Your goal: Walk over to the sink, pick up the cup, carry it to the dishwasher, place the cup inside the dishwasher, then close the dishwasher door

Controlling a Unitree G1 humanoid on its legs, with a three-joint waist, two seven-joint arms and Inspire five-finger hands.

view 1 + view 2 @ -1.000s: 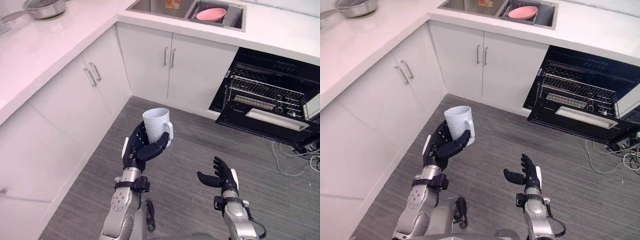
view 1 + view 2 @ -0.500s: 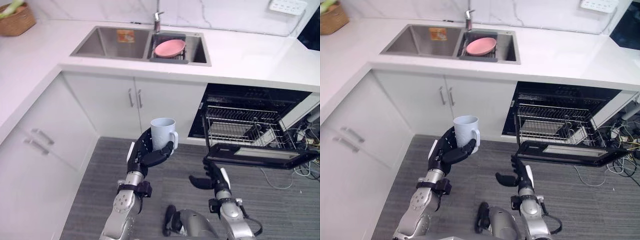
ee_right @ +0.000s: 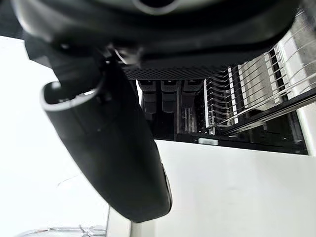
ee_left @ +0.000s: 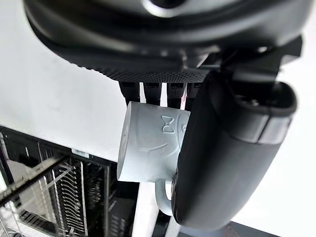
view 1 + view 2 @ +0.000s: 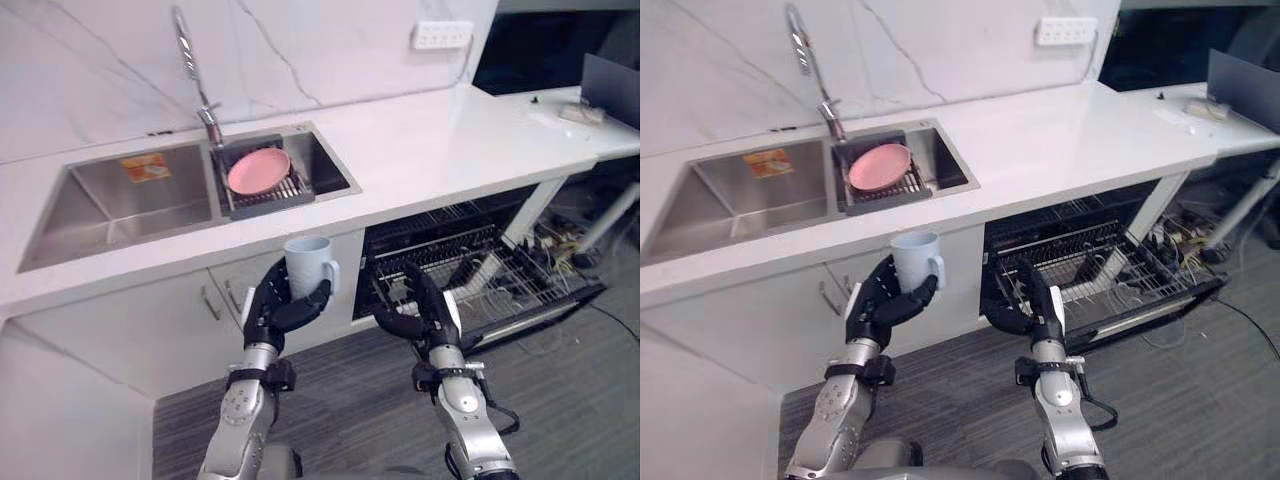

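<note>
the view has swung round in the last second: the robot now faces the counter, with the open dishwasher (image 5: 500, 285) close ahead on its right. the left hand (image 5: 272, 308) still has its fingers curled round the upright cup (image 5: 308, 264). the right hand (image 5: 428, 312) is loose and empty. the carry looks nearly done. the sticker (image 5: 146, 168) in the sink (image 5: 100, 215) is too small to read.

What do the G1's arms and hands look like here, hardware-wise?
The left forearm and right forearm are silver-grey metal with round housings, each ending in a black wrist collar. The left hand and right hand are dark, with slim segmented fingers, a thick rounded thumb and a white strip along one edge. Up close, the palm shows a fine dotted texture.
</note>
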